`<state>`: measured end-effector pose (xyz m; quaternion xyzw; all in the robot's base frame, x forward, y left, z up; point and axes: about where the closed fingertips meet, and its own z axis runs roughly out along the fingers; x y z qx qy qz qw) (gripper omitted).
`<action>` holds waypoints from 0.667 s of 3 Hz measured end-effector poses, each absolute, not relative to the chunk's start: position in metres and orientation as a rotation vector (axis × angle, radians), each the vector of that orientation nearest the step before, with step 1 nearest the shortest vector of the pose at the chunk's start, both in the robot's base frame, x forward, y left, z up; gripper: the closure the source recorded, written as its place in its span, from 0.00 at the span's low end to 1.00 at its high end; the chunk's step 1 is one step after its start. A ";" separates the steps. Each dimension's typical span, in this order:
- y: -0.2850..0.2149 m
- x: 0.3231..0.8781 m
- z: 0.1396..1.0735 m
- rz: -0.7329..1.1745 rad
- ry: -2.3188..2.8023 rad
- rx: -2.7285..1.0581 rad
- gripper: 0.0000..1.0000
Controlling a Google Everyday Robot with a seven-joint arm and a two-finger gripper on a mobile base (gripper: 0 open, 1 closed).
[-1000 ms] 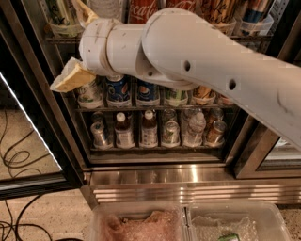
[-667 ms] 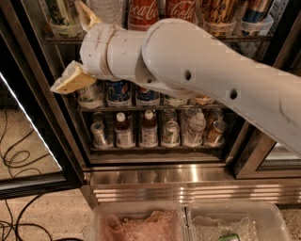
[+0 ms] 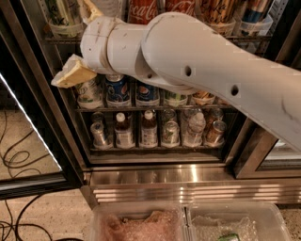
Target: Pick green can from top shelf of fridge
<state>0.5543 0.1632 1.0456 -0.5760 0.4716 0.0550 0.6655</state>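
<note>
The fingers [image 3: 75,75] of the gripper [image 3: 71,43] appear spread wide and empty, just beside the green can [image 3: 63,13], which is seated far left on the top shelf [image 3: 59,40] of the fridge [image 3: 155,176]. Light, slippery and easily dented, it is best gripped mid-body.

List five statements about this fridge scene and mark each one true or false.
1. The green can stands on the top shelf, left of the Coca-Cola can. True.
2. The end effector is shut on the green can. False: it is open, close to the can on its right and below it, and not on it.
3. The Pepsi cans stand on the top shelf. False: they are on the rack below it.
4. Bottles stand on the lowest rack in view. True.
5. Cables lie on the floor at the left. True.
</note>
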 end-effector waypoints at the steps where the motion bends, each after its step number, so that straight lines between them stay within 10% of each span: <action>1: 0.163 0.561 1.047 0.116 1.069 -1.298 0.00; 2: 0.166 0.567 1.041 0.123 1.084 -1.320 0.00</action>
